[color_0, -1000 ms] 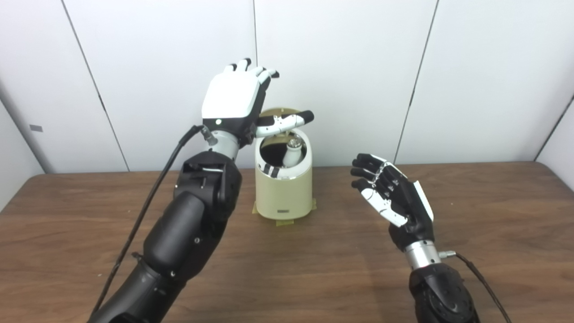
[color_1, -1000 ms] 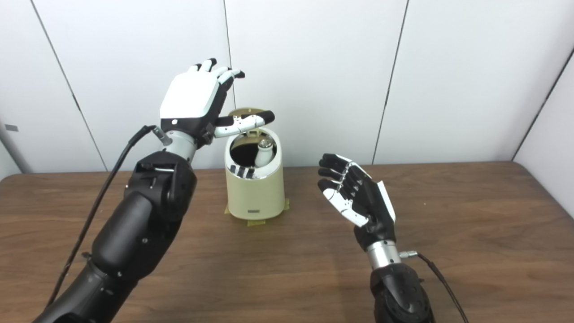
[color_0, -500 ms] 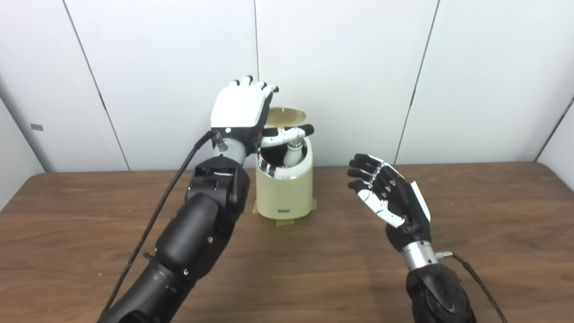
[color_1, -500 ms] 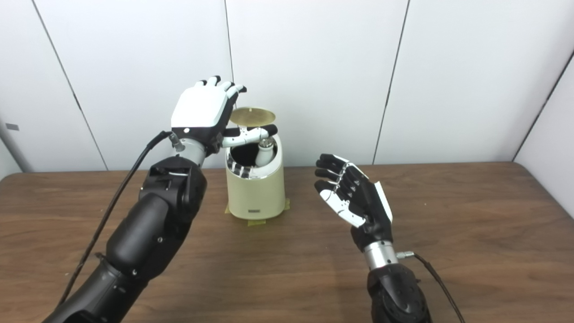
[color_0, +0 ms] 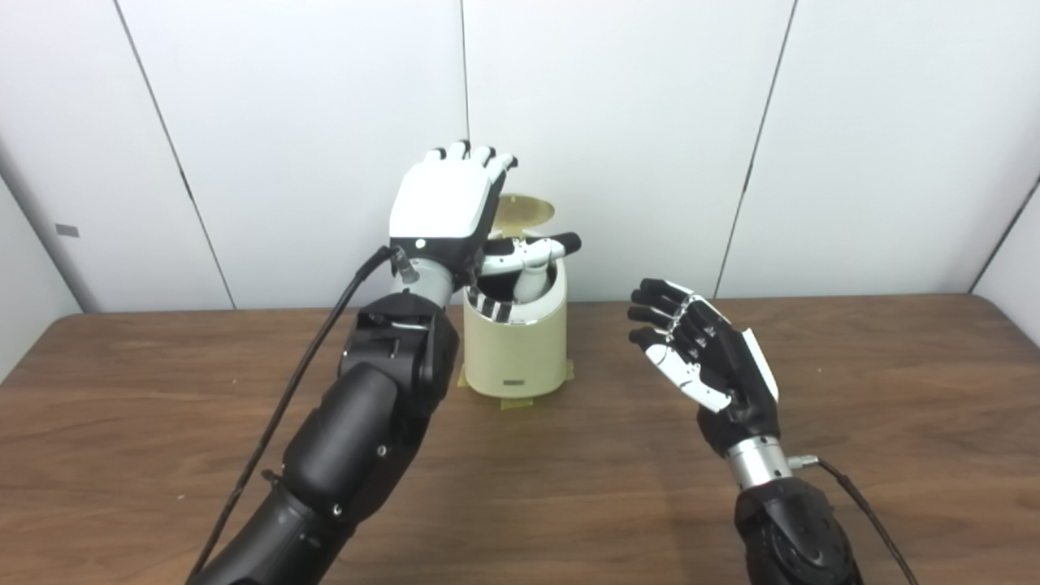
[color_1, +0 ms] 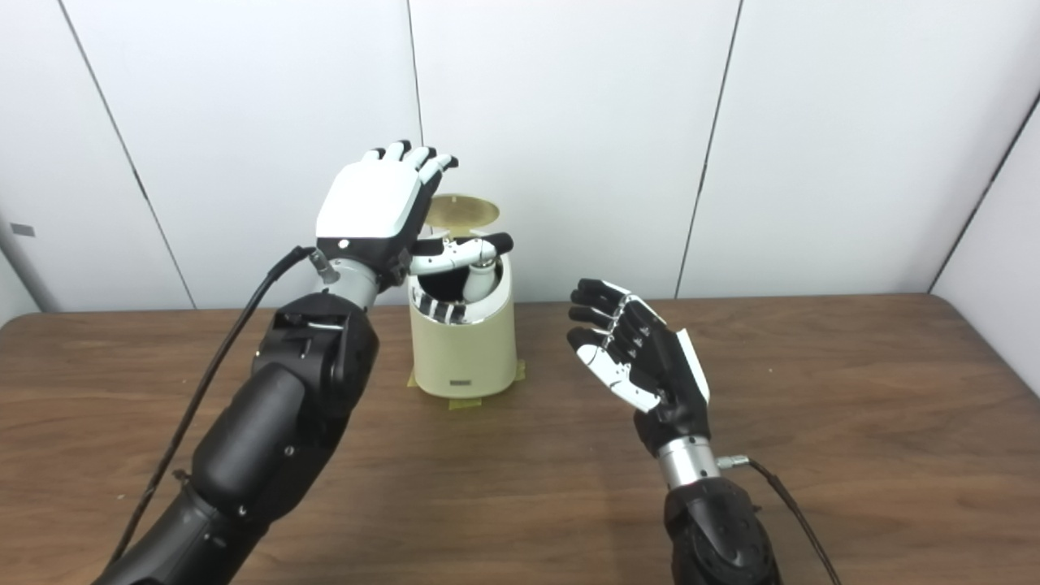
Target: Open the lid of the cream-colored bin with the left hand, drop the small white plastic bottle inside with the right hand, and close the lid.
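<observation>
Rightward and lower goes the left hand (color_0: 443, 199) since a second ago, now just above the near-left rim of the cream-colored bin (color_0: 514, 345), thumb laid across the opening. That bin stands mid-table at the far side on the brown table (color_0: 853, 406), its lid (color_0: 524, 211) raised upright at the back. Inside, the small white plastic bottle (color_0: 532, 284) leans against the right wall, so the drop looks done and closing is the step in hand. Next, the left hand must get behind or over that lid and tip it forward and down without knocking the bin. It is spread flat, palm away, gripping nothing. Right of the bin, well apart, the right hand (color_0: 707, 357) hovers empty, fingers loosely curled and apart, palm turned left.
</observation>
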Controlling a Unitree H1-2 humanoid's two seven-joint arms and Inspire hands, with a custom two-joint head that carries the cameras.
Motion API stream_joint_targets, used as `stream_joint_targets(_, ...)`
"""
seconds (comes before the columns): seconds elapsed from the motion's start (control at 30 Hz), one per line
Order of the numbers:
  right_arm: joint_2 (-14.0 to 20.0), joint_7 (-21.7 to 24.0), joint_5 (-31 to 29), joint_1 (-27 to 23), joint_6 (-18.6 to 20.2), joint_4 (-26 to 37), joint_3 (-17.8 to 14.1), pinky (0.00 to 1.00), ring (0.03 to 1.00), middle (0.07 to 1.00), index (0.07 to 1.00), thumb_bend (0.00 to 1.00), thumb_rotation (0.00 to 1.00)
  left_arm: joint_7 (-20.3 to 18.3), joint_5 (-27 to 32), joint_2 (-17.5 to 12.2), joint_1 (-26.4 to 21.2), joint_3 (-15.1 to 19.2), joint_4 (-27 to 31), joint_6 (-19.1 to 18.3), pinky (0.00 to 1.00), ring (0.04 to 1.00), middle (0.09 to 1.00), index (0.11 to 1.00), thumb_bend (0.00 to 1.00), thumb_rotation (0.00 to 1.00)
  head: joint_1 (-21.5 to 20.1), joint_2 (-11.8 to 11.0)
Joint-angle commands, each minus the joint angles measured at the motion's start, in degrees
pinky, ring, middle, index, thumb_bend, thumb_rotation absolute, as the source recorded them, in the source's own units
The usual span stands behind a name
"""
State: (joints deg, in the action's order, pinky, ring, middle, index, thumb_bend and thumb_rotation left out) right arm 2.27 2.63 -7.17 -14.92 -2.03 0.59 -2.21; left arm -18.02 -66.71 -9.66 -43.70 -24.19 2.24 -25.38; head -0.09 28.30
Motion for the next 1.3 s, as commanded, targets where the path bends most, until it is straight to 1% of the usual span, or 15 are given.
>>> stream_joint_targets(0.0, -0.2, 0.3, -0.1, -2.1, -0.1, 2.8, 0.3, 0.64, 0.735, 0.745, 0.725, 0.27, 0.24, 0.7, -2.3, -0.7, -2.3, -0.1, 2.1, 1.4, 1.0, 1.0, 0.959, 0.931, 0.81, 1.0, 0.1, 0.0)
stream_joint_targets(0.13, -0.4, -0.1, 0.5, -1.9, 0.7, 3.4, 0.5, 0.64, 0.735, 0.745, 0.723, 0.28, 0.22, -0.3, -4.4, -0.7, -1.8, -0.9, 2.3, 2.2, 1.0, 1.0, 0.962, 0.939, 0.81, 1.0, 0.0, 0.1)
stream_joint_targets(0.3, -0.4, -0.4, 1.1, -1.8, 1.0, 3.7, 0.6, 0.64, 0.735, 0.743, 0.719, 0.28, 0.22, -1.8, -5.0, -0.6, -0.9, -1.1, 2.1, 3.2, 1.0, 1.0, 0.978, 0.947, 0.81, 1.0, -0.2, 0.3)
stream_joint_targets(0.57, -0.4, -0.3, 0.7, -1.7, 1.5, 4.4, 0.5, 0.63, 0.726, 0.739, 0.717, 0.28, 0.22, -2.9, -6.1, 0.4, -0.1, -1.3, 0.2, 3.5, 1.0, 1.0, 0.956, 0.933, 0.83, 1.0, -0.4, 0.6)
stream_joint_targets(0.83, -0.4, -0.2, 1.1, -1.8, 1.6, 4.6, 0.8, 0.63, 0.724, 0.736, 0.718, 0.28, 0.22, -2.3, -5.4, 0.8, -0.5, -0.6, -1.9, 4.0, 1.0, 1.0, 0.954, 0.93, 0.85, 1.0, -0.5, 0.6)
stream_joint_targets(1.1, -0.6, -0.2, 0.9, -1.7, 2.1, 5.0, 0.8, 0.62, 0.721, 0.736, 0.716, 0.28, 0.23, -1.7, -4.5, 1.1, 0.2, -0.3, -1.7, 4.5, 1.0, 1.0, 0.94, 0.919, 0.83, 1.0, -0.5, 0.6)
stream_joint_targets(1.27, -0.8, -0.3, 0.8, -1.6, 2.4, 5.2, 0.7, 0.62, 0.719, 0.733, 0.715, 0.28, 0.23, -1.9, -4.4, 1.3, 0.7, -0.2, -1.1, 4.4, 1.0, 1.0, 0.943, 0.926, 0.82, 1.0, -0.6, 0.7)
